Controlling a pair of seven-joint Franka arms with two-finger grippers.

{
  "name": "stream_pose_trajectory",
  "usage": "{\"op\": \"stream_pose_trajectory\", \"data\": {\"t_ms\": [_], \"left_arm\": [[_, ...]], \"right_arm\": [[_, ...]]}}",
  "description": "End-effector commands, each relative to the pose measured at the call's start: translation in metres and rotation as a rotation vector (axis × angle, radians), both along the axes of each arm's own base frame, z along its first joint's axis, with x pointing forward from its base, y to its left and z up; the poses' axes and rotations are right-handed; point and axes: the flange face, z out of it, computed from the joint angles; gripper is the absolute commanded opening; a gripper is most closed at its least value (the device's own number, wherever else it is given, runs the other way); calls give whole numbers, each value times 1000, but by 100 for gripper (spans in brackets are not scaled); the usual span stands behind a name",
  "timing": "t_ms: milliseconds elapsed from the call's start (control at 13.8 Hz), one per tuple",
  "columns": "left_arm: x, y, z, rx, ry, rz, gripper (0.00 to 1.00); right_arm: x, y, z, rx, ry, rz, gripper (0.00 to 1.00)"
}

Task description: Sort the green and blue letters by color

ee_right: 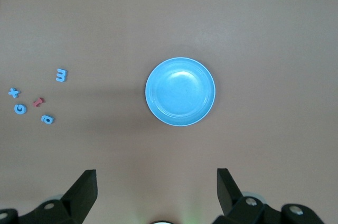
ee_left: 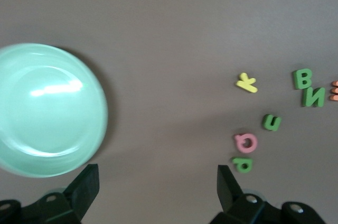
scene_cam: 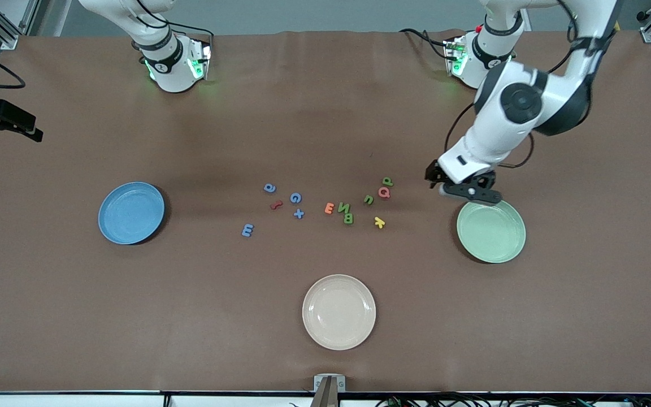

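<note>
Left claw (scene_cam: 464,191) is up over the desk (scene_cam: 325,113) at the green plate's (scene_cam: 491,231) rim, on the side toward the letters; fingers spread wide, nothing between them. Right claw (ee_right: 157,189) is at the left edge of the front view; its wrist view shows spread fingers, holding nothing, high over the desk near the blue plate (ee_right: 180,91). Right arm is moving.

Letters sit mid-desk, between the blue and green plates, none on any plate:
- Blue four, toward the right arm's end: "a" (scene_cam: 269,187), "G" (scene_cam: 295,198), "x" (scene_cam: 299,213), "m" (scene_cam: 247,229). Red letter (scene_cam: 276,205) lies among them.
- Green four, toward the left arm's end: "p" (scene_cam: 387,181), "u" (scene_cam: 368,199), "N" (scene_cam: 343,207), "B" (scene_cam: 348,218). N and B are just beside each other.
- Pink "Q" (scene_cam: 383,193) touches or nearly touches the green p. Orange "E" (scene_cam: 329,208) is just beside N. Yellow "k" (scene_cam: 380,222) is nearest the green plate.

Cream plate (scene_cam: 339,311) sits nearest the front camera, well apart from the letters.
</note>
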Motion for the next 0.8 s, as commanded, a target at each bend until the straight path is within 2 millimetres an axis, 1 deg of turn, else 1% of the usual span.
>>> {"op": "stream_pose_trajectory", "data": {"t_ms": [0, 145, 217, 290, 434, 507, 579, 652, 724], "left_arm": [[-9, -40, -50, -61, 28, 56, 94], [-23, -67, -83, -83, 66, 93, 86], [-28, -74, -90, -81, 77, 89, 85], [-34, -78, -95, -69, 82, 70, 81], [-43, -80, -106, -44, 92, 45, 76], [-49, -85, -108, -28, 89, 15, 72], [-54, -86, -112, -13, 90, -8, 68], [-56, -87, -116, -5, 93, -20, 67], [-59, -90, -118, 4, 90, -41, 63]], "right_arm": [[33, -4, -43, -7, 38, -7, 100], [56, -11, -88, -12, 86, -18, 100], [62, -4, -103, -15, 106, -8, 100], [64, 3, -109, -12, 114, -7, 100], [76, 44, -127, -20, 91, 35, 100], [83, 62, -139, -8, 88, -4, 100], [88, 84, -153, 35, 96, -57, 100], [92, 99, -170, 58, 104, -93, 100], [92, 124, -182, 55, 88, -83, 100]]}}
